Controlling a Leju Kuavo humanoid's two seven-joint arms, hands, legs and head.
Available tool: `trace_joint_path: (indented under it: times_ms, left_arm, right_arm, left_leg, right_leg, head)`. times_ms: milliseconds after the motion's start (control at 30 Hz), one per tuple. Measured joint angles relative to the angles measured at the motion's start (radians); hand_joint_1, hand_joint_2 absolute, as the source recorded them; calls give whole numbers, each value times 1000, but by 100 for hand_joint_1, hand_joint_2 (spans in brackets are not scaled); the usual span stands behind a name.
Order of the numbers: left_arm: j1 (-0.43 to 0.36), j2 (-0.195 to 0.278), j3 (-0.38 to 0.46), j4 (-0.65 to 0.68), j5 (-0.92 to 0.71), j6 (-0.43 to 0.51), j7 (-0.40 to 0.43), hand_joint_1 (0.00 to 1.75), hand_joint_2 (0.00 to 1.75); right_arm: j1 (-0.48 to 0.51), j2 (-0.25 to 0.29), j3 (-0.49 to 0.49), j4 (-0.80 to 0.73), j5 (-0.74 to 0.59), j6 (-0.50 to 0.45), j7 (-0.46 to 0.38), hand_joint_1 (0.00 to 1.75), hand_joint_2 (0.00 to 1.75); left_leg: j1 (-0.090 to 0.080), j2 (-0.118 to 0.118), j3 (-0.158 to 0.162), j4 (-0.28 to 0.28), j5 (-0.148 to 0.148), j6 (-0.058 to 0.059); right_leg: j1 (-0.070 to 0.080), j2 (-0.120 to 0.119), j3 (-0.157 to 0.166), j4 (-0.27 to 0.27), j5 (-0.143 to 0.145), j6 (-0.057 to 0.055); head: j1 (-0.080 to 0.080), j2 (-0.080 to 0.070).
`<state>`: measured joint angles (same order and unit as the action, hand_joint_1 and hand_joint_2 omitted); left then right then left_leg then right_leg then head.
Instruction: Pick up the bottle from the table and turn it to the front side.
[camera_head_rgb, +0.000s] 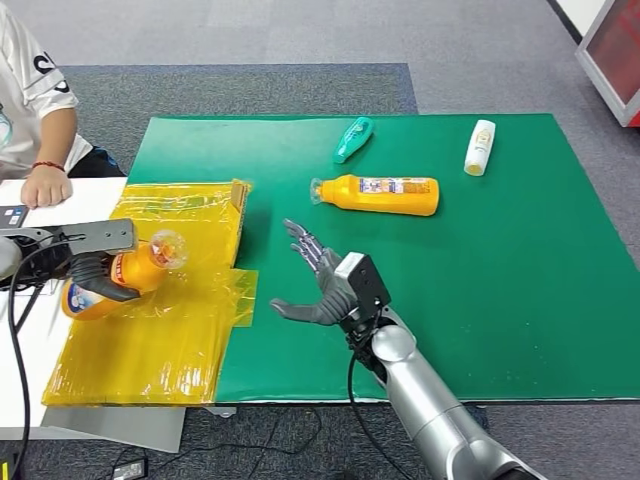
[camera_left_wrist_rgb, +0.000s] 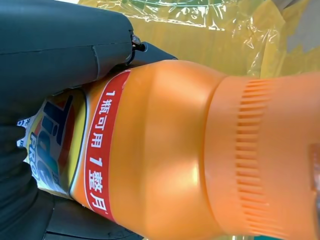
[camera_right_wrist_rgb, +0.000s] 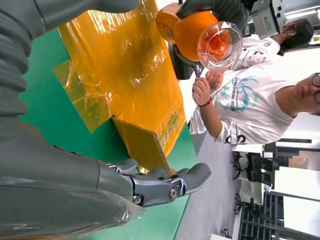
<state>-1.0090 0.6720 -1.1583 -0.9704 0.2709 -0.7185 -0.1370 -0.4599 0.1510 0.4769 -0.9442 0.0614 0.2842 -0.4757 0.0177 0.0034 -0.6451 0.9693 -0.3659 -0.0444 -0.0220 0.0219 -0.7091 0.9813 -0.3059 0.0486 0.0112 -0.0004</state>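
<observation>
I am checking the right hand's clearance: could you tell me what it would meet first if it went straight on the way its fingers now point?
Probably nothing on the mat: the open right hand points up and left across bare green mat, toward the gap between the yellow-wrapped box and the lying orange bottle. Depth is unclear.

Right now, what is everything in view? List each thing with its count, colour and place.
Held bottle: one, orange with a clear cap, gripped by the left robot hand above the yellow sheet.
Lying bottle: one, orange, on its side on the green mat.
Teal bottle: one, on its side near the mat's far edge.
White bottle: one, white with yellow, far right on the mat.
Yellow sheet: one, clear yellow plastic, over the mat's left edge.
Green mat: one, covering the table.
Person: one, white shirt, far left.
Left robot hand: dark, holds the bottle.
Right robot hand: grey, fingers spread above the mat.
</observation>
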Motion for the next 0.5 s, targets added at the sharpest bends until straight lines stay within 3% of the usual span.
trace_joint_path:
  times_ms: [500]
  left_arm:
    - [16,-10,19,20,-35,36,-50,175,175]
  right_arm:
    - [7,6,4,0,3,2,1,0,175]
  left_leg:
    - [0,0,0,0,0,0]
  right_leg:
    - [0,0,0,0,0,0]
  head:
    - [0,0]
